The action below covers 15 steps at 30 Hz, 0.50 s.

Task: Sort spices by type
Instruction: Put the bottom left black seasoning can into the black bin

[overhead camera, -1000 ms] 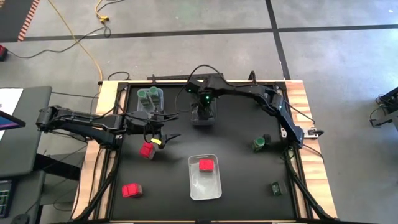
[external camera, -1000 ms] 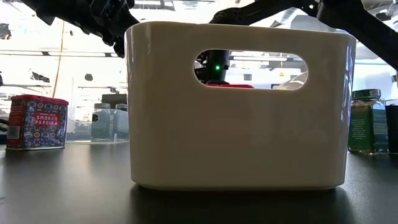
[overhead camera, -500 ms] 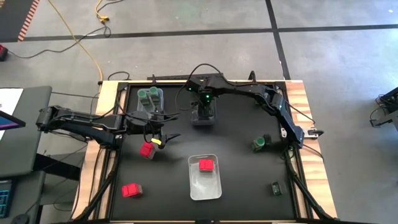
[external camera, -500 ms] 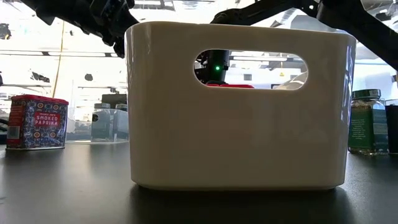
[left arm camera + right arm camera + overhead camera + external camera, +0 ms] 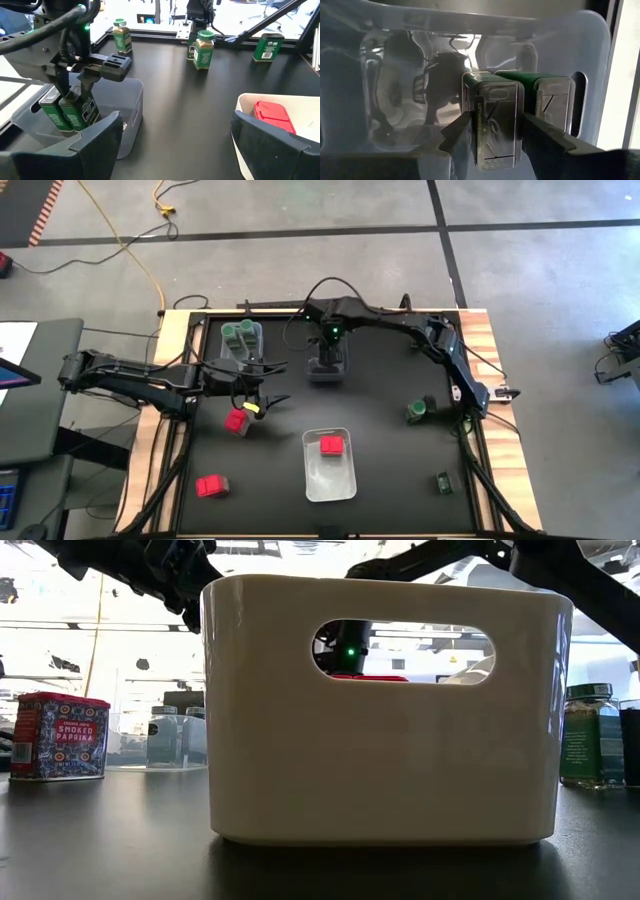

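Observation:
My right gripper (image 5: 492,127) hangs open over the clear bin (image 5: 327,368) at the table's far middle. Its fingers stand on either side of the top of a dark box (image 5: 492,115), and a second dark box (image 5: 552,107) stands beside that one in the bin. My left gripper (image 5: 262,402) is open and empty, just above and beside a red packet (image 5: 236,421) that lies on the table. Another red packet (image 5: 331,445) lies in the white bin (image 5: 329,478), and a third (image 5: 211,486) lies near the left front. Two green-lidded jars (image 5: 242,333) stand in a far-left bin. My right gripper points down into the clear bin with one finger (image 5: 457,135) at each side of the dark box's top (image 5: 492,95). The box rests in the bin, leaning on its neighbour (image 5: 52,112). I cannot tell whether the fingers touch it.
A green-lidded jar (image 5: 418,412) stands by the right arm's base, with a loose dark box (image 5: 443,482) at the right front. The low view is mostly filled by the white bin (image 5: 385,710), with a red tin (image 5: 60,735) to one side and a jar (image 5: 590,735) to the other.
My right arm has shifted a little over the clear bin, drawing slightly toward the far edge. The two dark boxes have stayed in the bin. My left arm has kept still.

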Motion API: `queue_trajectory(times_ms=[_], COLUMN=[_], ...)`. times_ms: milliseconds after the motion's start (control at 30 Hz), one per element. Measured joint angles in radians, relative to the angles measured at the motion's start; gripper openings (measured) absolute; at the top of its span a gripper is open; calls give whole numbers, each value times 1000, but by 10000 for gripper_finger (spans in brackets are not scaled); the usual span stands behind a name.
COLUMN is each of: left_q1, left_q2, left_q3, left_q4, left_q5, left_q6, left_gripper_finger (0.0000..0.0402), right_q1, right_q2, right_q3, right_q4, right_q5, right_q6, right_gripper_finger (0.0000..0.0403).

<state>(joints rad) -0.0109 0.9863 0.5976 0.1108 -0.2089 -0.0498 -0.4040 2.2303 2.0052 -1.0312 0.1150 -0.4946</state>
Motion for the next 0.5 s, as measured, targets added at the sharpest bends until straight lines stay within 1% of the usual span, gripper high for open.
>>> queue_trajectory(times_ms=[133, 333, 500], left_q1=[0, 0, 0], left_q2=[0, 0, 0], left_q3=[0, 0, 0], left_q4=[0, 0, 0], left_q5=[-4, -10, -12], left_q6=[0, 0, 0], left_gripper_finger=[352, 352, 352], right_q1=[-6, -5, -5], right_q2=[0, 0, 0], right_q3=[0, 0, 0], right_q4=[0, 26, 30], right_q5=[0, 0, 0], right_q6=[7, 73, 76], right_gripper_finger=[194, 194, 194])
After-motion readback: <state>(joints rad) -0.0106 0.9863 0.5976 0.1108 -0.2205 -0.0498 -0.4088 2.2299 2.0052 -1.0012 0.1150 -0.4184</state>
